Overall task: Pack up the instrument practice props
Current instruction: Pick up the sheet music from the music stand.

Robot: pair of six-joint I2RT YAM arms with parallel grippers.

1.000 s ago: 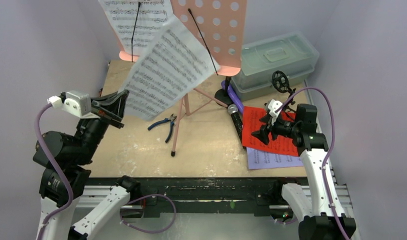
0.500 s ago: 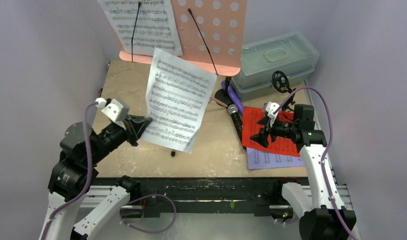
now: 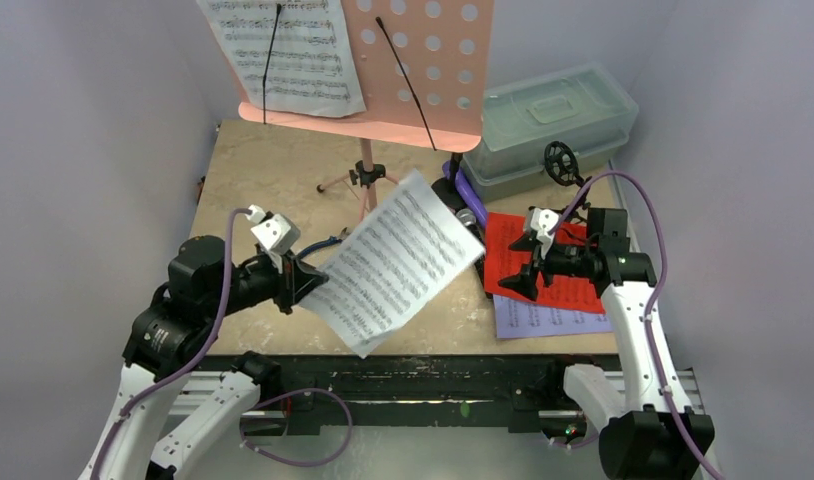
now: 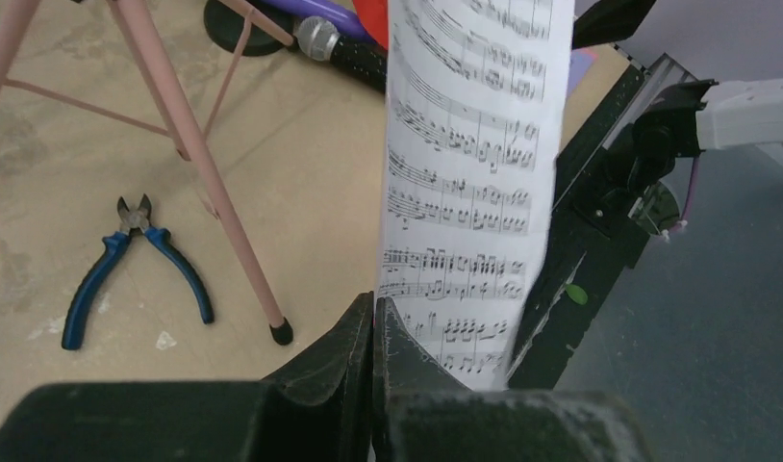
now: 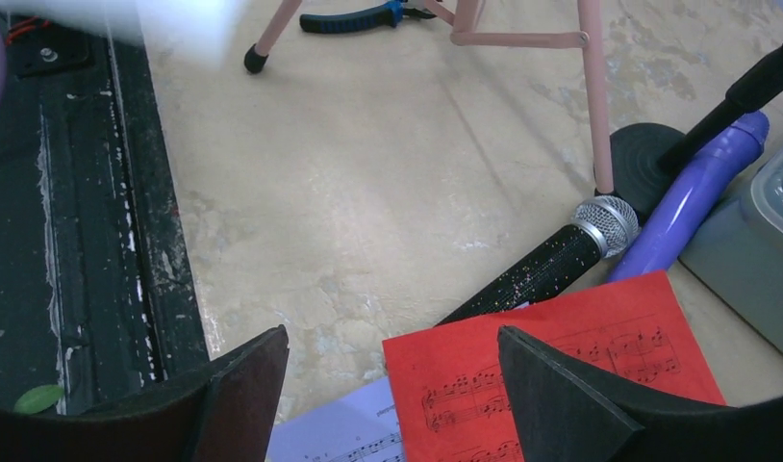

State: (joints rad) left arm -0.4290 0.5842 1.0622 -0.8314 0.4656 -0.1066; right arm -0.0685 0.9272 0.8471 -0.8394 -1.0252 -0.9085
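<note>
My left gripper (image 3: 301, 285) (image 4: 373, 310) is shut on the edge of a white music sheet (image 3: 403, 260) (image 4: 474, 173), held in the air over the table's near edge. The pink music rack (image 3: 413, 70) stands at the back with another white sheet (image 3: 283, 50) on its panel. Over the red sheet (image 3: 553, 275) (image 5: 561, 366) and lavender sheet (image 3: 543, 315) (image 5: 340, 428) my right gripper (image 3: 523, 265) (image 5: 392, 337) hovers open and empty. The black silver-headed mic (image 5: 551, 260) and purple mic (image 5: 695, 192) lie beside a black mic support base (image 5: 647, 154).
The greenish lidded box (image 3: 553, 125) sits at the back right. Blue-handled pliers (image 4: 128, 260) lie by the rack's tripod leg (image 4: 205, 164). A black rail (image 5: 128, 212) runs along the table's near edge.
My left arm has swung the white sheet off the rack, down and toward the near edge. The right gripper's jaws have spread a little wider.
</note>
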